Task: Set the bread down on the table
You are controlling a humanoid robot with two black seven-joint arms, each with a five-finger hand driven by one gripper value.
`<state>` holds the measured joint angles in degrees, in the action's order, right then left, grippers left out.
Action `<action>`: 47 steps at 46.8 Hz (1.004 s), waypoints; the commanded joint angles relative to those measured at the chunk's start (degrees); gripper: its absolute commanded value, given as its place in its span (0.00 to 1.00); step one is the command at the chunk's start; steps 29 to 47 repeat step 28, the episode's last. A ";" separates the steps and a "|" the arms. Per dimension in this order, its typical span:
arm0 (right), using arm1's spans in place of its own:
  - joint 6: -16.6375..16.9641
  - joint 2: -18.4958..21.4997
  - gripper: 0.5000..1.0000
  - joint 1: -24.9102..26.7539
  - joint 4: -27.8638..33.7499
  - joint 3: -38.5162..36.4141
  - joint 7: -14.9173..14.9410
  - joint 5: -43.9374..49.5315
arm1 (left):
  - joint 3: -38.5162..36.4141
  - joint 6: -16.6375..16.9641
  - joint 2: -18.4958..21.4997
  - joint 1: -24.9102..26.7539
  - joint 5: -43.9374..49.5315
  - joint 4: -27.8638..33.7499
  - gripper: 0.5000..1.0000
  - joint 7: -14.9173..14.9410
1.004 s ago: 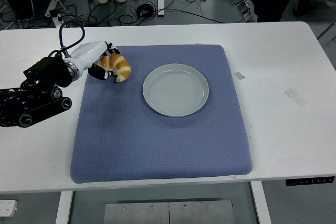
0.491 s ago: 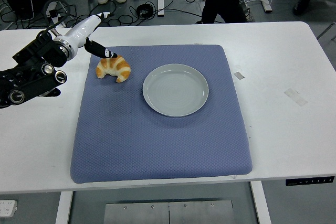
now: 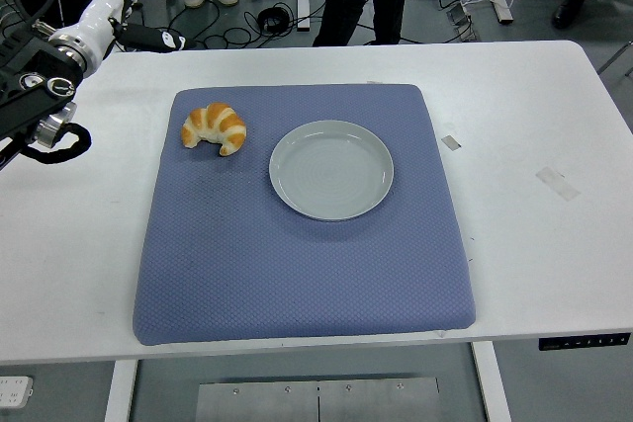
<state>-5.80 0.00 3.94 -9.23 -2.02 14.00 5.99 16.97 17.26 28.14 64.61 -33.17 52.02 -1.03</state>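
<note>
Bread (image 3: 215, 128) on mat (image 3: 297, 244); left robot hand (image 3: 134, 7) empty, arm cropped.

mat (image 3: 297, 274) sits in the middle of the table (image 3: 534, 244). croissant (image 3: 215, 127) is on the mat's far left corner, plate (image 3: 331, 169) just to its right, not touching. left hand (image 3: 124, 9) is up over the table's far left corner, well apart from both.

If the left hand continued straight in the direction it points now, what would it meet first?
Probably nothing on the table: the left hand points up and right past the far edge, toward floor cables. Depth is unclear.
</note>
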 commanded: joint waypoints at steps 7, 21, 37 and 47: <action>0.00 0.00 1.00 0.02 0.00 0.00 -0.02 0.07 | 0.52 -2.57 0.24 0.07 8.47 -6.13 0.94 -0.99; 0.08 0.00 1.00 -0.07 -0.88 0.00 -0.02 0.08 | 1.49 -3.37 1.82 -0.01 9.62 -7.28 0.94 -0.90; 0.17 0.00 1.00 -0.25 -0.79 0.08 0.15 0.08 | 1.49 -3.55 2.09 0.07 9.71 -7.28 0.94 -0.90; 0.17 0.00 1.00 -0.25 -0.79 0.08 0.15 0.08 | 1.49 -3.55 2.09 0.07 9.71 -7.28 0.94 -0.90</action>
